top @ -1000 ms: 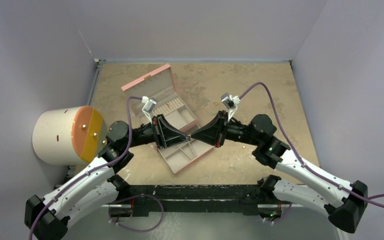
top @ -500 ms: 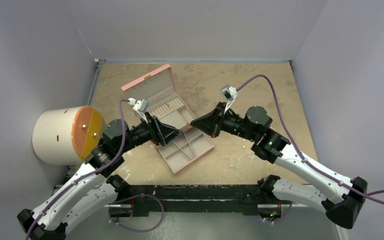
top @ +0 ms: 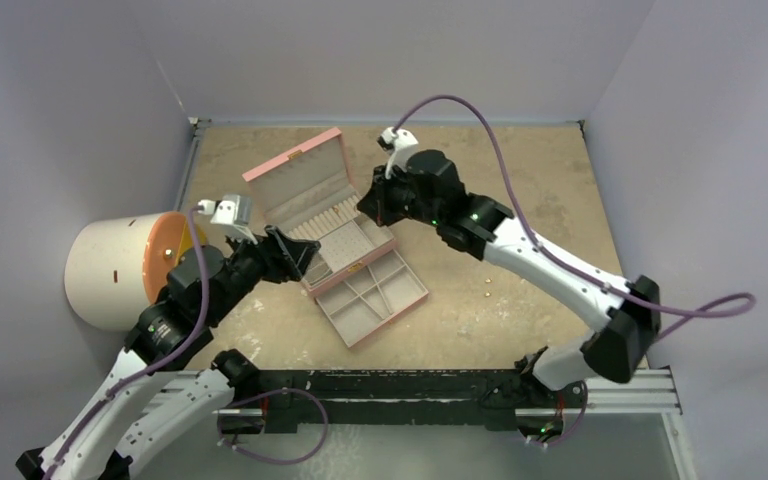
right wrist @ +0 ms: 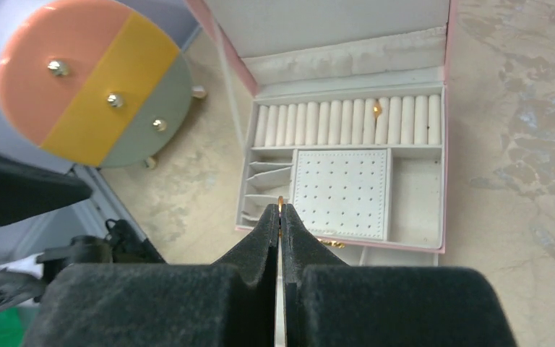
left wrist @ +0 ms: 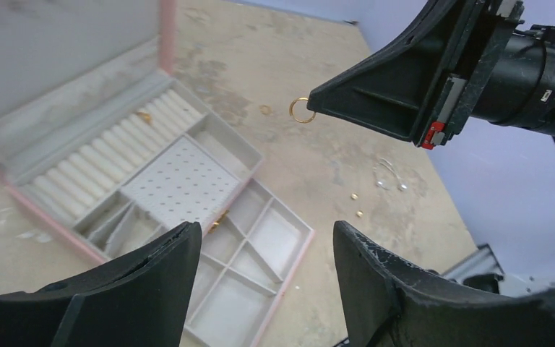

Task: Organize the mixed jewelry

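The pink jewelry box (top: 406, 297) lies open mid-table, its lid (top: 295, 166) raised at the back. My right gripper (top: 364, 206) hovers over the box's back tray, shut on a small gold ring (left wrist: 301, 110), which shows edge-on between the tips (right wrist: 280, 201). My left gripper (left wrist: 267, 231) stands open and empty, left of the box (top: 295, 256). Another gold ring (right wrist: 376, 108) sits in the white ring rolls. On the table right of the box lie loose mixed jewelry: two gold studs (left wrist: 356, 204), thin metal pieces (left wrist: 390, 176) and a tiny ring (left wrist: 264, 110).
A round cream drum (top: 120, 270) with a pink, yellow and grey face and three knobs (right wrist: 108, 97) lies on its side at the table's left edge. Grey walls close in the table on three sides. A gold clasp (right wrist: 330, 244) sits on the box's front rim.
The two grippers met tip to tip over the box a second ago. The left one has opened and drawn back left; the right one has sunk a little and swung to the back with the ring.
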Available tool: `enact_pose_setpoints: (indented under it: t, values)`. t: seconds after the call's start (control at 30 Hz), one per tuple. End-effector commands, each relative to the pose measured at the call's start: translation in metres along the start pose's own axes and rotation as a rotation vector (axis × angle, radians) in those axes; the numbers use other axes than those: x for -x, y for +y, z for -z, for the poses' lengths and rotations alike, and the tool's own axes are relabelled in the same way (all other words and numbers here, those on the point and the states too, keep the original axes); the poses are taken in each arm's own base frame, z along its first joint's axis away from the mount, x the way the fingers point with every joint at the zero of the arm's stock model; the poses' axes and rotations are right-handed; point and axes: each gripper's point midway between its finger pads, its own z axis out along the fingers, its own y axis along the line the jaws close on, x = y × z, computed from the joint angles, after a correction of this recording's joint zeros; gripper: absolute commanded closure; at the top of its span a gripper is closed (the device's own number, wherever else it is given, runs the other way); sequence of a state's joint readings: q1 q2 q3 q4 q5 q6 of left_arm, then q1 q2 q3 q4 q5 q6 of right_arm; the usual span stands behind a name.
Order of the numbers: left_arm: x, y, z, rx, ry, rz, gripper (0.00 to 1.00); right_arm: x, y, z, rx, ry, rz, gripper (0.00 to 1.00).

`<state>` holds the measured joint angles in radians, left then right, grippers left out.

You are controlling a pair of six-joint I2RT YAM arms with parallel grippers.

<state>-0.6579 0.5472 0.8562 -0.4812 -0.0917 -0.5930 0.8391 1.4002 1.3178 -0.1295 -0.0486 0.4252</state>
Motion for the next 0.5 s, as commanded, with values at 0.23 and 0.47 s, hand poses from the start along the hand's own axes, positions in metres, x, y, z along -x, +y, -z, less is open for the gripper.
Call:
enact_pose_setpoints:
  t: [0.23, 0.47]
  values:
    - [0.026, 0.062, 0.025, 0.346, -0.132, -0.047, 0.26, -0.011, -0.033, -0.081, -0.179, 0.205, 0.122, 1.00]
    - [0.020, 0.076, 0.024, 0.396, -0.132, -0.073, 0.26, -0.023, -0.047, -0.127, -0.225, 0.253, 0.140, 1.00]
